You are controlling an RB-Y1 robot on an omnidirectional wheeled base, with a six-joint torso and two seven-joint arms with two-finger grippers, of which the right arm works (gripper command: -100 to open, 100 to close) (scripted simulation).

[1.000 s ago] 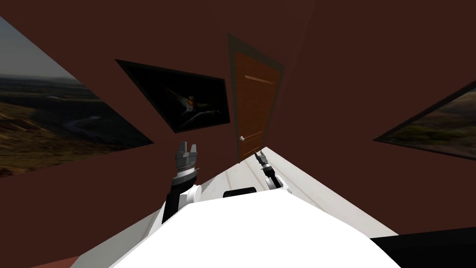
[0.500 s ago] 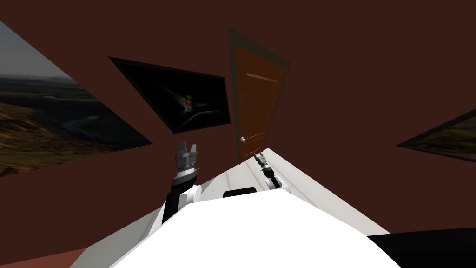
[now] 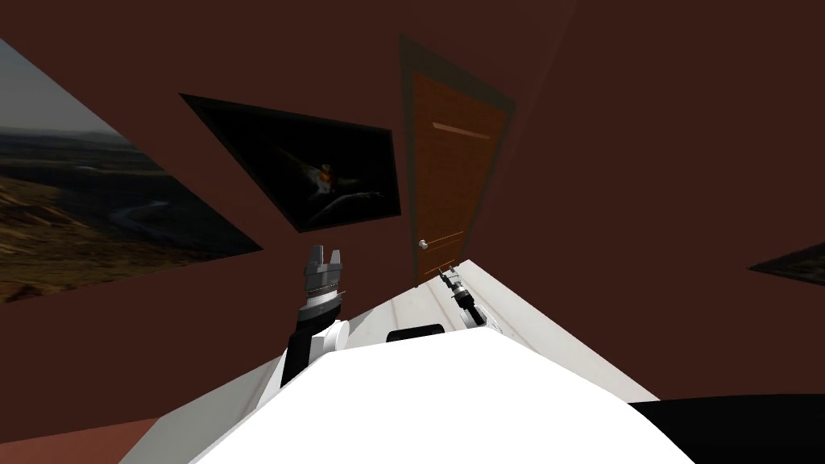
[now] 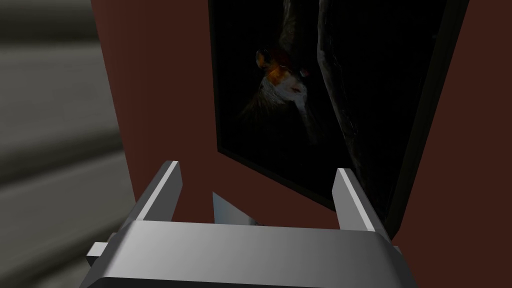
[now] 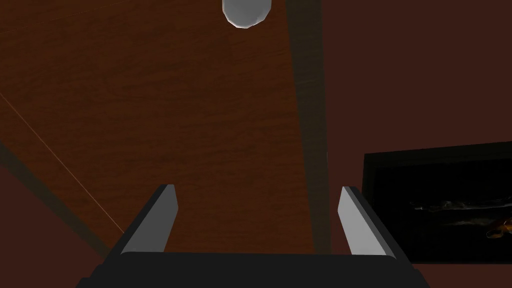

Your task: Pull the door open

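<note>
A brown wooden door [image 3: 447, 169] in a grey-green frame stands shut in the dark red wall ahead. Its small round grey knob [image 3: 421, 242] sits at the door's left edge. My right gripper [image 3: 445, 276] reaches toward the foot of the door, below and right of the knob. In the right wrist view the knob [image 5: 246, 12] lies well ahead of the open fingers, and the right gripper [image 5: 257, 220] holds nothing. My left gripper [image 3: 325, 256] is raised to the left, open and empty, its fingers [image 4: 165, 192] before a dark picture.
A dark framed picture [image 3: 314, 169] hangs left of the door, close to the left gripper. A large landscape picture [image 3: 89, 209] covers the left wall. Another frame [image 3: 793, 266] shows at the right edge. The pale floor [image 3: 516, 314] runs to the door.
The whole head view has shifted: the door looms slightly larger and the right-hand picture has slid toward the right edge. My right gripper has reached a little farther toward the door.
</note>
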